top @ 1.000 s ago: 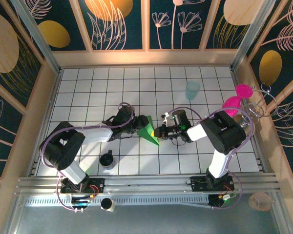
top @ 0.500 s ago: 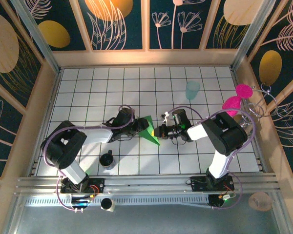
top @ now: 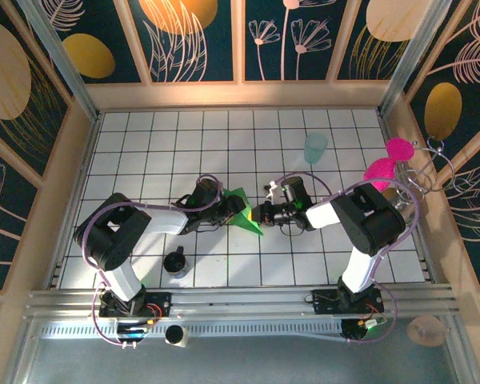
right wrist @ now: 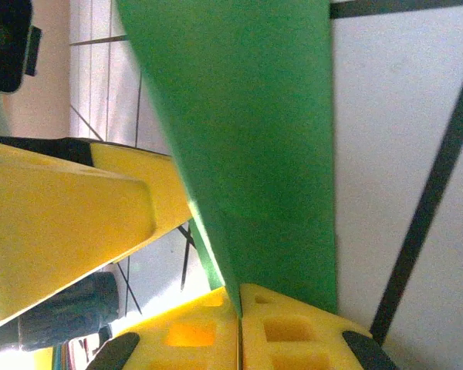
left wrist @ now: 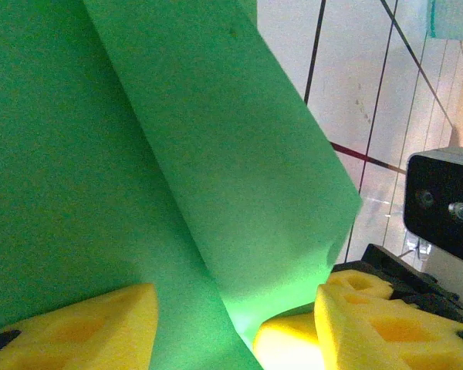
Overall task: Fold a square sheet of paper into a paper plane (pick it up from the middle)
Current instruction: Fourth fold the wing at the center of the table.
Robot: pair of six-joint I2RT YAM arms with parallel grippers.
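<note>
The square sheet of paper (top: 242,210) is bright green and creased into a pointed, folded shape, held up off the tiles in the middle of the table. My right gripper (top: 261,214) comes in from the right. In the right wrist view its yellow pads (right wrist: 293,331) are pressed together, with the right gripper (right wrist: 239,297) shut on the paper's lower edge (right wrist: 255,139). My left gripper (top: 227,210) reaches in from the left. Its yellow fingers (left wrist: 69,327) stand partly apart, leaving the left gripper (left wrist: 235,324) half open around a folded flap of the paper (left wrist: 177,154).
A pale teal cup (top: 315,147) stands at the back right. A small dark cup (top: 175,262) sits near the left arm's base. Pink objects (top: 388,160) hang by the right wall. Wooden walls bound the tiled table (top: 144,144).
My left arm has pushed a little to the right, closer into the paper, and its elbow has swung inward. The paper has tipped slightly. The right gripper keeps its pinch.
</note>
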